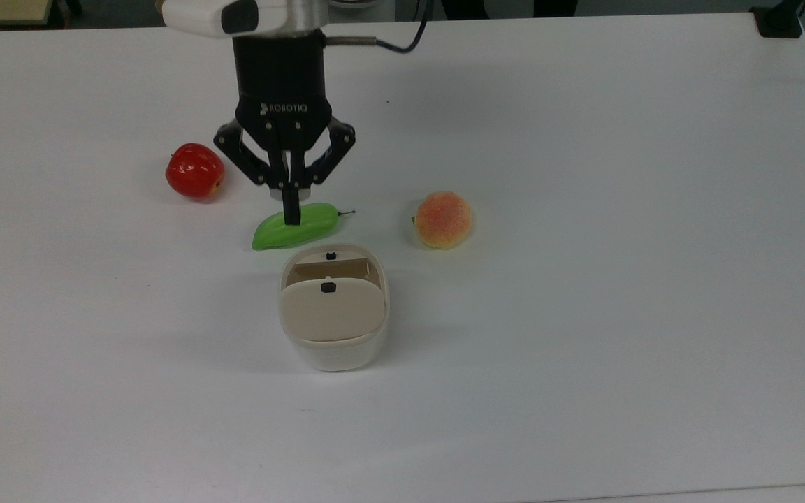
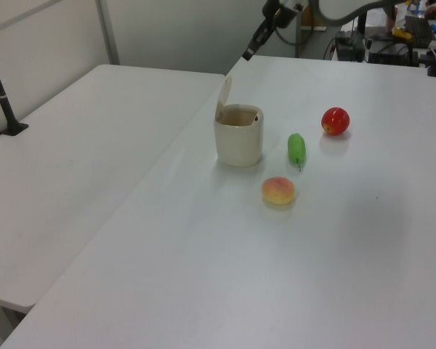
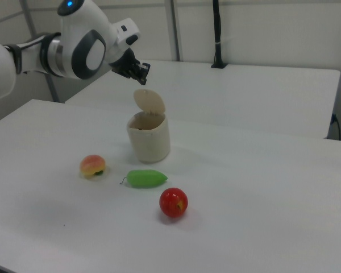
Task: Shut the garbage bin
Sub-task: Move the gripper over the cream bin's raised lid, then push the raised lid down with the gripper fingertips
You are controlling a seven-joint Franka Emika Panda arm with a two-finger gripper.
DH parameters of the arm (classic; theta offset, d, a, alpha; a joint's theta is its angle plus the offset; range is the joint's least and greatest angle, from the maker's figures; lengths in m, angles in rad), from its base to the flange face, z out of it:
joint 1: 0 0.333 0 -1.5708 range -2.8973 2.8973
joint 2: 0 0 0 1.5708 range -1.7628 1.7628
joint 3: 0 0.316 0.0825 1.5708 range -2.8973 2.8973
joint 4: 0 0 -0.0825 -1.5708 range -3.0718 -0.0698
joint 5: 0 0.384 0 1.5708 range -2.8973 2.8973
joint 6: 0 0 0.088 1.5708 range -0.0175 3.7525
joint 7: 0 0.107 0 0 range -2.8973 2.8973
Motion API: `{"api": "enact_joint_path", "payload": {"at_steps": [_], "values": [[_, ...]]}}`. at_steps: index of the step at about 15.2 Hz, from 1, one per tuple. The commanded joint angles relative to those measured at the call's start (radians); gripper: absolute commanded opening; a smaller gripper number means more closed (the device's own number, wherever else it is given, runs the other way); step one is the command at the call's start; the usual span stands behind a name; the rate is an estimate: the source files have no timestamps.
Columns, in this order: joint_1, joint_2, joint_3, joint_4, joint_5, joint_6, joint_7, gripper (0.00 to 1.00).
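Bin: garbage bin point(image 1: 333, 307) standing on the white desk point(image 1: 619, 244), near the desk's middle, cream tub upright.
Lid: beige lid point(image 3: 149, 102) swung up on its hinge, standing nearly vertical above the rim, tub mouth uncovered; black button point(image 1: 328, 287) facing upward in the top view.
Claw: claw point(image 1: 293, 215) pointing down, fingers point(image 1: 293, 202) pressed together, clamped on nothing; in the right view hanging in the air above and to the right view's left of the raised lid.
Key relation: bin lying toward the bottom of the top view from the claw, lid tip below claw height; hinge on the side away from the claw, so probably a push downward on the lid's raised edge.
Neighbours: green fruit point(image 1: 295, 226) just beside the bin and under the claw in the top view, apart from it in height; peach point(image 1: 443, 219) and red apple point(image 1: 195, 171) further off.
Progress: closing not yet begun, by the look of the lid.
Risk: light tub likely to slide or tip under a sideways shove.
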Motion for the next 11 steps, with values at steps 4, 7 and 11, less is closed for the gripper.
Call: {"api": "enact_joint_path", "payload": {"at_steps": [4,7,11], "values": [[0.022,0.107,-0.002,0.019,0.021,0.277,0.016,0.00],[0.041,0.150,-0.002,0.019,0.020,0.374,0.027,0.00],[0.042,0.155,-0.002,0.019,0.023,0.384,0.027,0.00]]}}
